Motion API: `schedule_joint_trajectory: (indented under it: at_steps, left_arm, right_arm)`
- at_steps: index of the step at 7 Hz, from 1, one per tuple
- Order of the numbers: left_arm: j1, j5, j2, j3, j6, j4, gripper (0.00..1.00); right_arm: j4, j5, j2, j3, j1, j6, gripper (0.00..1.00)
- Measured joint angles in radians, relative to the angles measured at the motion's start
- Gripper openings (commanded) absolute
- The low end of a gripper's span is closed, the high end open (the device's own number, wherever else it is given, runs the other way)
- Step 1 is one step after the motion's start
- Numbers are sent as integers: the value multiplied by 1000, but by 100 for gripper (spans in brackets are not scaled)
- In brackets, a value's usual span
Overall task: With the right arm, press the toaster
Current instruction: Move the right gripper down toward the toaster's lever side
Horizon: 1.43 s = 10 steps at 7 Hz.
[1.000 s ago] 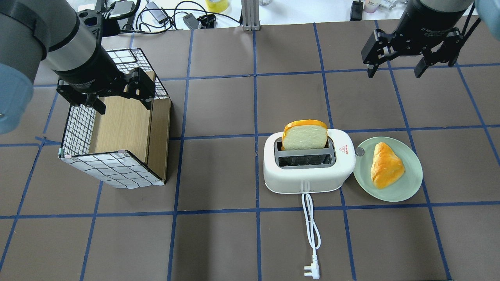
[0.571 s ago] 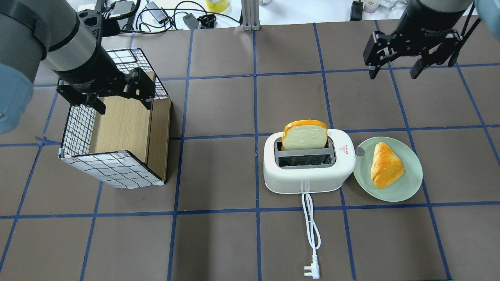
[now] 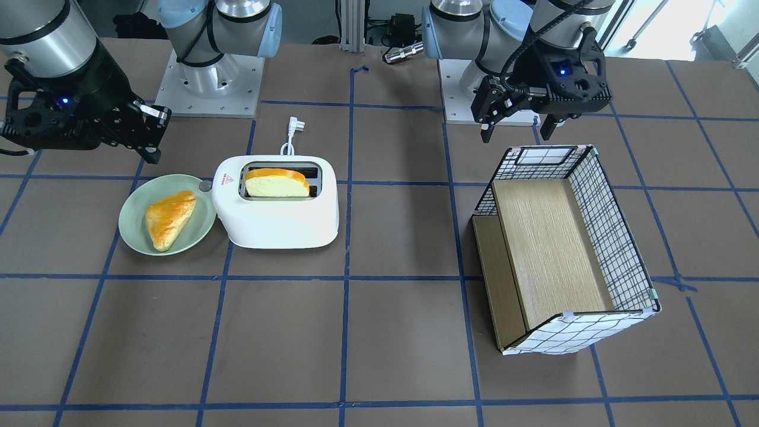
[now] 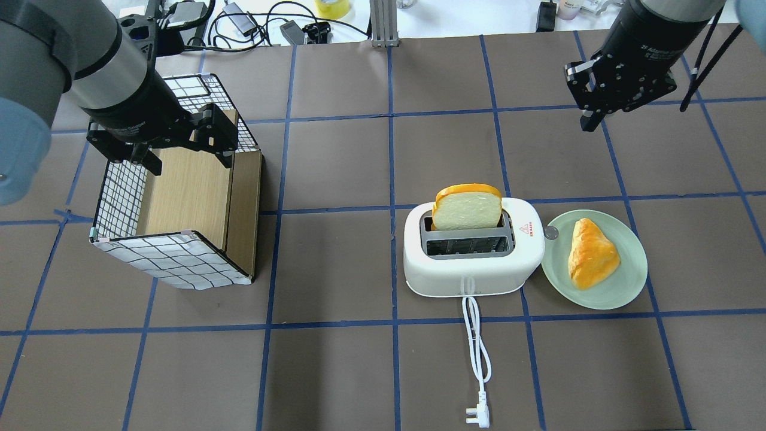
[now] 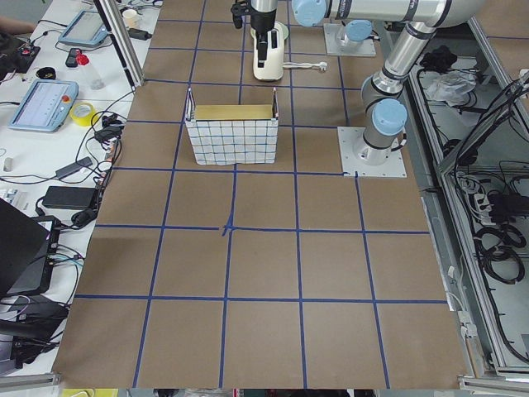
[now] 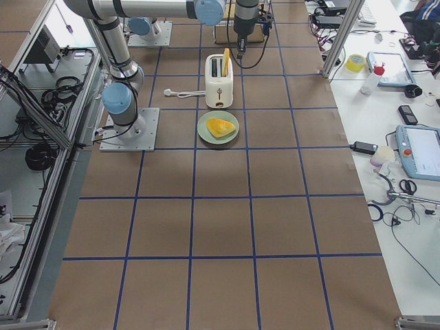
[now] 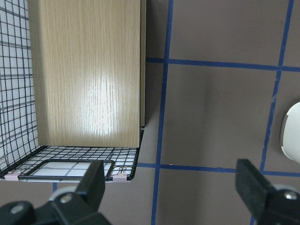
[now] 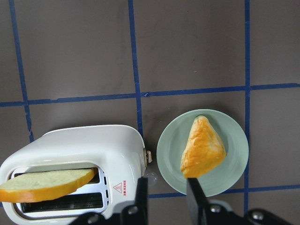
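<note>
Turned edge-on at the overhead view's upper right, the right gripper [image 4: 587, 123] has drawn its fingers [image 8: 196, 201] closer; a narrow gap remains and they hold nothing. At upper left, the left gripper [image 4: 190, 160] hangs spread wide above the checked box [image 4: 179, 263]. Right of centre on the bench [image 4: 335, 371] stands the toaster [image 4: 473, 275], with a bread slice [image 4: 467, 209] in its far slot.

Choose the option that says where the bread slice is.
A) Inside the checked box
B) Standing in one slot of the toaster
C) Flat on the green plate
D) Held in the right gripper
B: the bread slice stands upright in one slot of the toaster, while the green plate beside it holds only a pastry.
</note>
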Motion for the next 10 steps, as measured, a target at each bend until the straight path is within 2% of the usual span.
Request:
schedule_joint_trajectory:
  at_steps: [2, 3, 5, 8, 10]
  left_arm:
    - [0, 0, 0, 0, 0, 0, 100]
    - [0, 1, 0, 0, 0, 0, 100]
    - [0, 1, 0, 0, 0, 0, 100]
    - [0, 1, 0, 0, 0, 0, 100]
    - [0, 0, 0, 0, 0, 0, 100]
  right_arm:
    - [84, 181, 4, 30, -97, -50, 0]
    - [119, 284, 6, 67, -166, -130, 0]
    - [145, 430, 8, 181, -279, -336, 0]
    - [144, 509, 45, 349, -397, -648, 0]
    - [132, 564, 53, 445, -422, -745, 0]
